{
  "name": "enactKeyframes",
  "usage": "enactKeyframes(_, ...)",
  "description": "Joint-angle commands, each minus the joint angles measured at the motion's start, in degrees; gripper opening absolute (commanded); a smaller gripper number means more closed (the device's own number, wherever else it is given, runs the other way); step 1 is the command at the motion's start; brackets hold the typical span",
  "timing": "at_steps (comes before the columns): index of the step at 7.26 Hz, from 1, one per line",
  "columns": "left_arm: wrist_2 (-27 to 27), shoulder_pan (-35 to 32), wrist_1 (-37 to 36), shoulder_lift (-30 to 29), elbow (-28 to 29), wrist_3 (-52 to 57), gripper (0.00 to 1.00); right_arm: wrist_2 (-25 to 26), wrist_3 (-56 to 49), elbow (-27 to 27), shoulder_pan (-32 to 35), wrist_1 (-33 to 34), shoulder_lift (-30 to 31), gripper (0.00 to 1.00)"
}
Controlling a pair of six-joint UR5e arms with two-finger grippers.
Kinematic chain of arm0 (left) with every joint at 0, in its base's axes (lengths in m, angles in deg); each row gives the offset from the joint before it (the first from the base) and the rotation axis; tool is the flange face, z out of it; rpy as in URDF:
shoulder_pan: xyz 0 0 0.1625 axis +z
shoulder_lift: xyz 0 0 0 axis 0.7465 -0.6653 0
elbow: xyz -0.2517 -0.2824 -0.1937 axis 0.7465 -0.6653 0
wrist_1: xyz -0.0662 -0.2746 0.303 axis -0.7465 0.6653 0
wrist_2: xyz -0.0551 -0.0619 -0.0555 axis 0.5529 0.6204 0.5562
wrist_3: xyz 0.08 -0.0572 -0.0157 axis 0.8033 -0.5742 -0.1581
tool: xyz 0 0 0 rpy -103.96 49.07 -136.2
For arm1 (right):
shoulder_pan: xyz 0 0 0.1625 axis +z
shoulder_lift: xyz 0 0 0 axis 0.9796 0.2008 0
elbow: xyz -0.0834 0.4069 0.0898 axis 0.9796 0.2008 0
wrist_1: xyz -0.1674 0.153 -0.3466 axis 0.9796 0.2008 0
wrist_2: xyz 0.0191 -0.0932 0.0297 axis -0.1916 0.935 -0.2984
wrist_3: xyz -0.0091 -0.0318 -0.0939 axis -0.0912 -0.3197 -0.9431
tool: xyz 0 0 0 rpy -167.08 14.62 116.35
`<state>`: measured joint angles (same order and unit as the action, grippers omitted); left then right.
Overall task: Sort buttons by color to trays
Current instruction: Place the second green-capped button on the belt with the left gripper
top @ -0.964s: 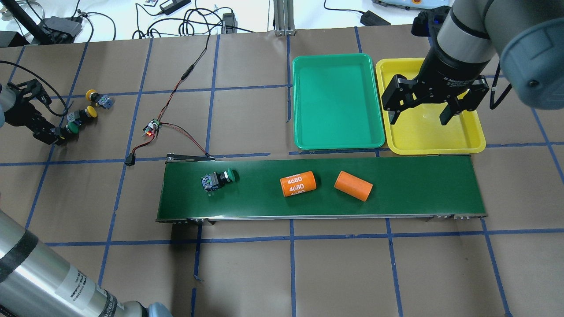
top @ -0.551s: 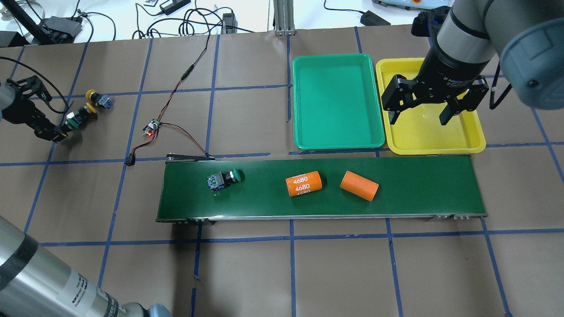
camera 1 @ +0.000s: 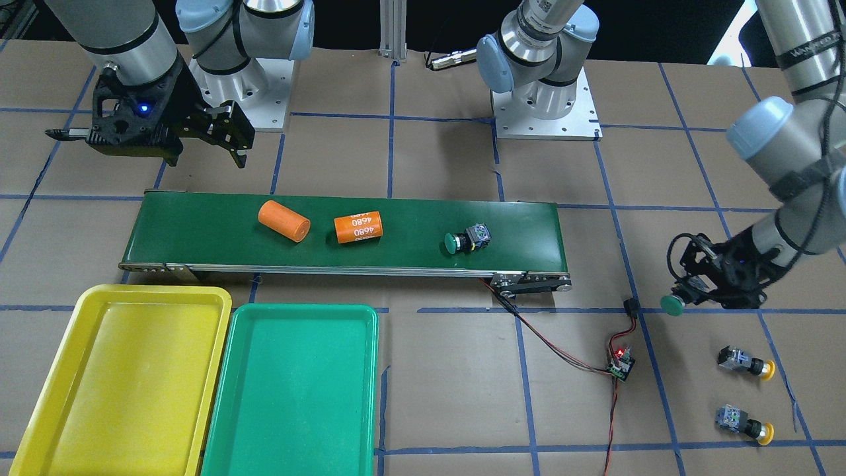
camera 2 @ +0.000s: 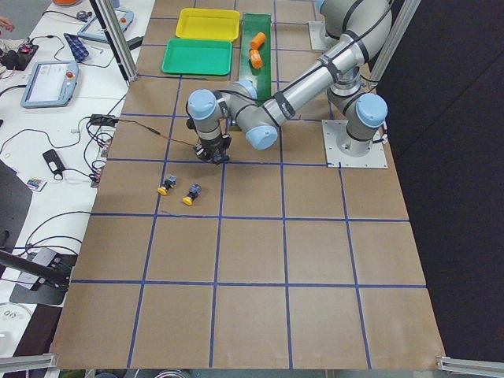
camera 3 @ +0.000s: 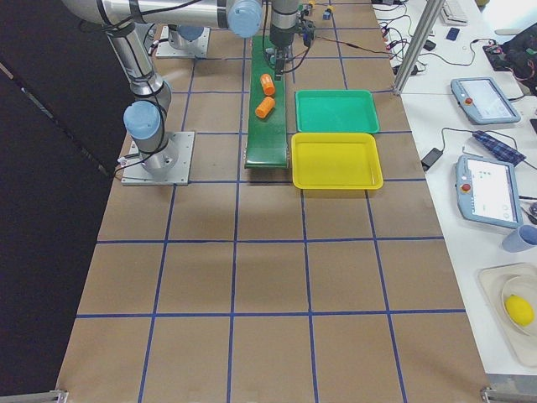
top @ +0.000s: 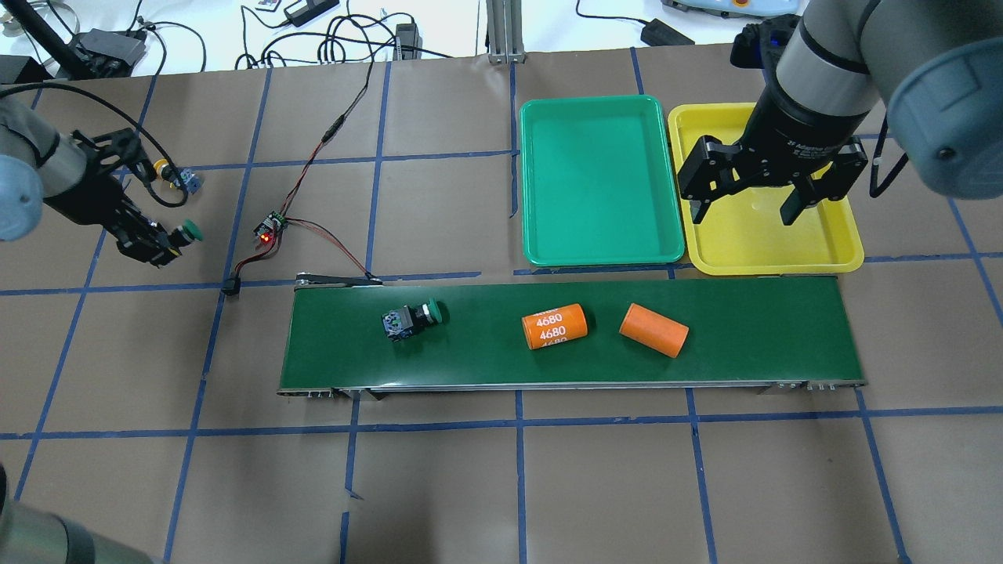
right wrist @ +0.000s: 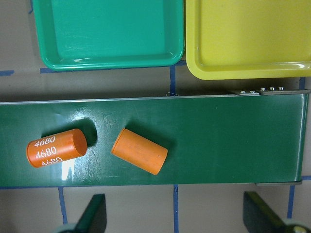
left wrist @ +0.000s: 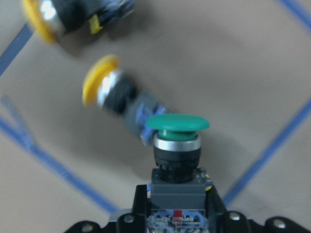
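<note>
Left gripper (top: 167,246), off the belt's (top: 729,368) left end, clamped on the body of a green button (top: 189,232). The button's long axis runs out from the jaws, cap leading toward the belt. A second green button (top: 411,319) lies on the belt near that end, with the yellow buttons (camera 1: 743,362) on the table beyond the gripper. Right gripper (top: 743,210), fingers apart and empty, hangs near the belt's right end by the green tray (top: 599,254) and yellow tray (top: 783,262). It is judged the nearer arm for tray drops.

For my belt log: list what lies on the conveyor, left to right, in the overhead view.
Green button → orange cylinder printed 4680 → plain orange cylinder.
</note>
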<state>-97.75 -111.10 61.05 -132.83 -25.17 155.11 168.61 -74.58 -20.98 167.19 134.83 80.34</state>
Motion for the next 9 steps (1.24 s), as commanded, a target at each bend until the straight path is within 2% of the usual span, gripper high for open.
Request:
enactKeyframes(1, 2.0, -7.5, -0.2, 9.1, -7.9, -4.9, 0.0, 0.0, 0.0, -0.1, 0.0, 0.2, 0.1, 1.0)
enactKeyframes(3, 1.6, -16.4, 0.3, 13.8, -9.3, -9.2, 0.0, 0.0, 0.0, -0.2, 0.1, 0.4, 0.0, 1.0)
enactKeyframes(5, 2.2, -19.0, -2.8, 14.2, -15.4, -17.4, 0.0, 0.1, 0.0, -0.2, 0.0, 0.2, 0.0, 1.0)
enactKeyframes(7, 2.1, -22.3, -5.6, 14.4, -17.3, -22.5, 0.03, 0.0, 0.0, -0.2, 0.1, 0.4, -0.1, 1.0)
enactKeyframes(8, 1.9, -24.2, -5.9, 13.9, -17.4, -24.7, 0.56, -0.2, 0.0, -0.2, 0.0, 0.5, -0.1, 1.0)
enactKeyframes(9, 1.8, -25.3, -5.9, 12.9, -17.4, -27.7, 1.0, 0.0, -0.1, -0.2, 0.0, 0.4, 0.0, 1.0)
